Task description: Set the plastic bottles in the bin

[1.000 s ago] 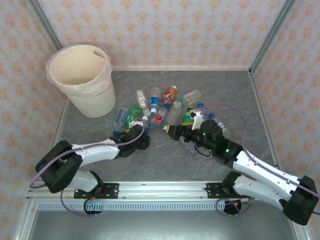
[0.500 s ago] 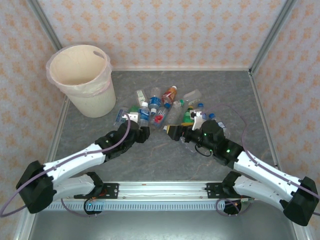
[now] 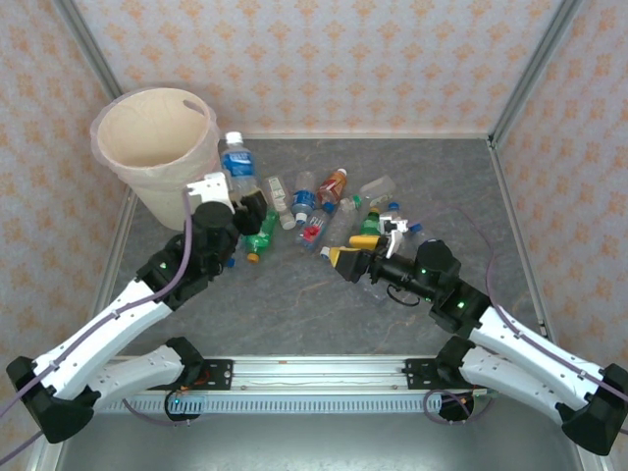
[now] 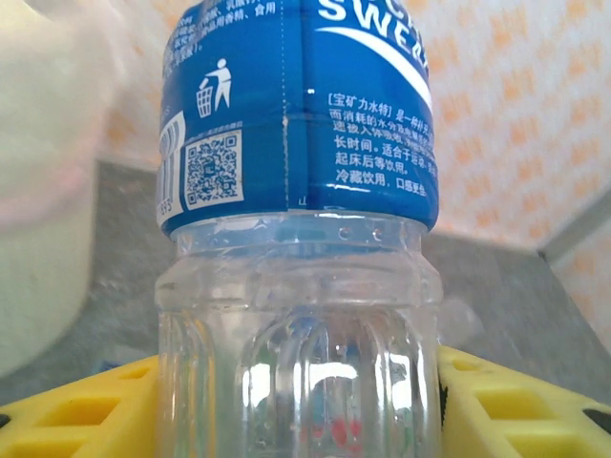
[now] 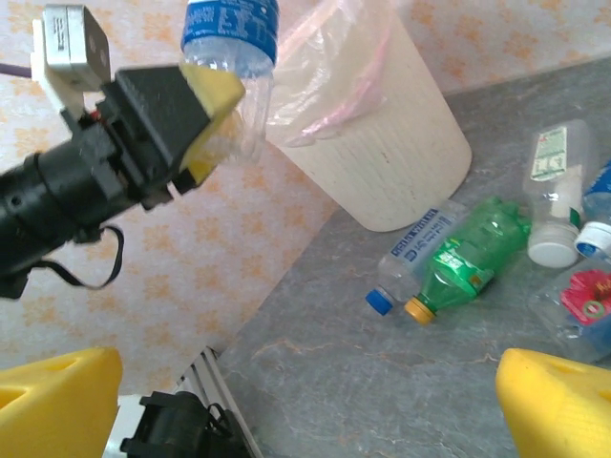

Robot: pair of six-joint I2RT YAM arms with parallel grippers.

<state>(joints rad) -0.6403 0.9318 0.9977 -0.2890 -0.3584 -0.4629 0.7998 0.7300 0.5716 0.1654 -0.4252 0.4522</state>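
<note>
My left gripper (image 3: 244, 199) is shut on a clear plastic bottle with a blue label (image 3: 235, 160), held upright in the air just right of the bin (image 3: 157, 201). In the left wrist view the bottle (image 4: 296, 191) sits between the yellow fingers (image 4: 76, 410). The right wrist view shows the same held bottle (image 5: 229, 29) beside the cream bin (image 5: 382, 143) with its pinkish liner. Several more bottles (image 3: 324, 201) lie on the table, among them a green one (image 5: 473, 256) and a clear blue-capped one (image 5: 410, 260). My right gripper (image 3: 348, 249) is open and empty, high over the near edge of the pile.
Patterned walls with metal corner posts (image 3: 525, 69) enclose the grey table (image 3: 294, 304). Bare tabletop lies between the two arms in front of the pile. The bin stands in the far left corner.
My left arm has lifted the blue-labelled bottle off the table and carried it up and left to beside the bin. The right gripper has shifted slightly and stays open.
</note>
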